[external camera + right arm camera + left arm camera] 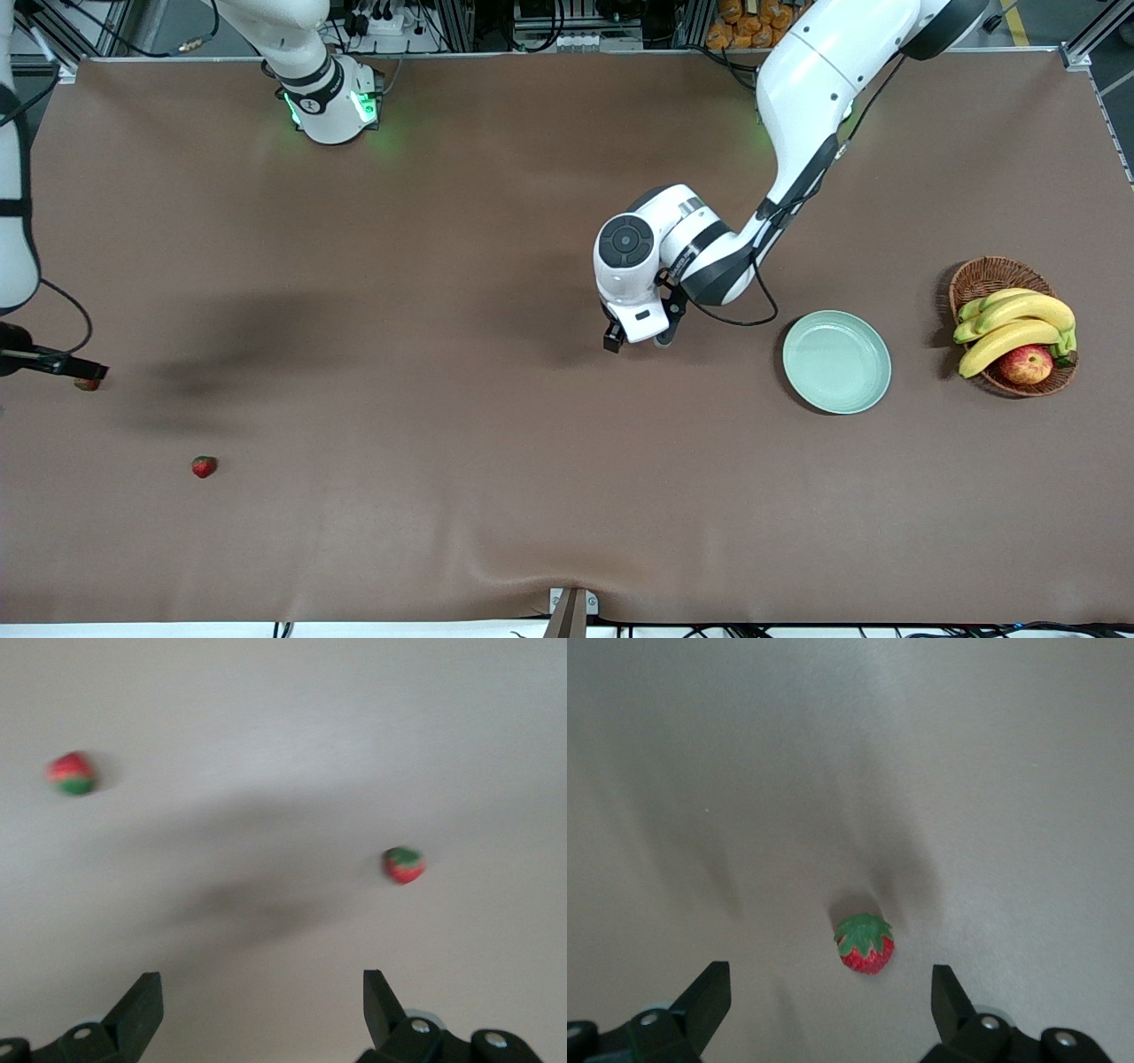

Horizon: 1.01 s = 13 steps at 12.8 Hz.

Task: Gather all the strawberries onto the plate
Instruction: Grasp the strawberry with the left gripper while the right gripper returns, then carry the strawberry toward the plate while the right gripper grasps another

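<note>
Two strawberries lie toward the right arm's end of the table. One (204,466) (404,865) is nearer the front camera. The other (87,384) (71,773) is partly under my right gripper (84,370) (261,988), which hangs open and empty above the cloth. A third strawberry (865,943), green cap showing, lies on the cloth just ahead of my left gripper (636,341) (831,979), which hangs low and open over the table's middle; in the front view the hand hides this berry. The pale green plate (837,361) lies empty beside the left gripper, toward the left arm's end.
A brown wicker basket (992,276) with bananas (1014,321) and a red-yellow apple (1026,364) stands beside the plate, at the left arm's end. A brown cloth (443,354) covers the table. A small bracket (571,607) sits at the near edge.
</note>
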{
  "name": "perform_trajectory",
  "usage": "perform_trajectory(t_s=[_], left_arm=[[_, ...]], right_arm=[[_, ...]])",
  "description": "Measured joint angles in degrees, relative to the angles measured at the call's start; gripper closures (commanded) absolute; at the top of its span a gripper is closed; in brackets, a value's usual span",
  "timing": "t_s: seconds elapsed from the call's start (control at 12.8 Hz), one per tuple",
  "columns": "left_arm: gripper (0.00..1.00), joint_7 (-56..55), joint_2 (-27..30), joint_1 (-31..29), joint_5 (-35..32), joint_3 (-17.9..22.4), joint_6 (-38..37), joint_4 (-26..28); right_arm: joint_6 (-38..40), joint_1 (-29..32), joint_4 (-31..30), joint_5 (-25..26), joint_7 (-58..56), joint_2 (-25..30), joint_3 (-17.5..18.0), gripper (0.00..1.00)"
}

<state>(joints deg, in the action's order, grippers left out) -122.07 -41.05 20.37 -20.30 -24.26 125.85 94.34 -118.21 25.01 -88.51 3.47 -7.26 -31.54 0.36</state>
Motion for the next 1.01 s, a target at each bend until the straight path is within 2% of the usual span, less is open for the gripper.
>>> perform_trajectory(t_s=[0.23, 0.39, 0.62, 0.7, 0.78, 0.86, 0.94, 1.01], left_arm=[[0.0, -4.5, -1.8, 0.1, -2.3, 0.1, 1.1, 0.0], [0.03, -9.2, -2.9, 0.6, -4.7, 0.1, 2.5, 0.0], [0.23, -12.2, -3.7, 0.9, -6.0, 0.1, 3.5, -0.1], [0.32, -12.7, -3.8, 0.9, -6.0, 0.1, 3.6, -0.2], [0.46, -13.0, -3.9, 0.9, -6.0, 0.1, 3.6, -0.2], [0.64, -13.1, -4.0, 0.8, -6.0, 0.2, 3.6, -0.2], [0.9, -13.1, -4.1, 0.8, -6.0, 0.2, 3.6, -0.2], [1.0, -13.1, -4.2, 0.8, -6.2, 0.3, 3.7, -0.3]], right_arm=[[-10.6, 6.5, 0.0, -0.1, -4.3, -7.2, 0.1, 0.0], [-14.8, 8.1, 0.0, -0.1, -4.6, -10.3, 0.1, 0.0], [-18.5, 8.5, 0.1, -0.1, -4.5, -12.5, 0.2, 0.0], [-18.7, 8.8, 0.1, -0.2, -4.5, -12.9, 0.2, 0.0], [-18.7, 8.9, 0.1, -0.5, -4.5, -13.0, 0.2, 0.0], [-18.7, 8.9, 0.1, -0.7, -4.5, -13.1, 0.2, 0.0], [-18.6, 8.9, 0.1, -0.7, -4.5, -13.1, 0.3, 0.0], [-18.5, 8.9, 0.1, -0.8, -4.5, -13.2, 0.3, 0.0]])
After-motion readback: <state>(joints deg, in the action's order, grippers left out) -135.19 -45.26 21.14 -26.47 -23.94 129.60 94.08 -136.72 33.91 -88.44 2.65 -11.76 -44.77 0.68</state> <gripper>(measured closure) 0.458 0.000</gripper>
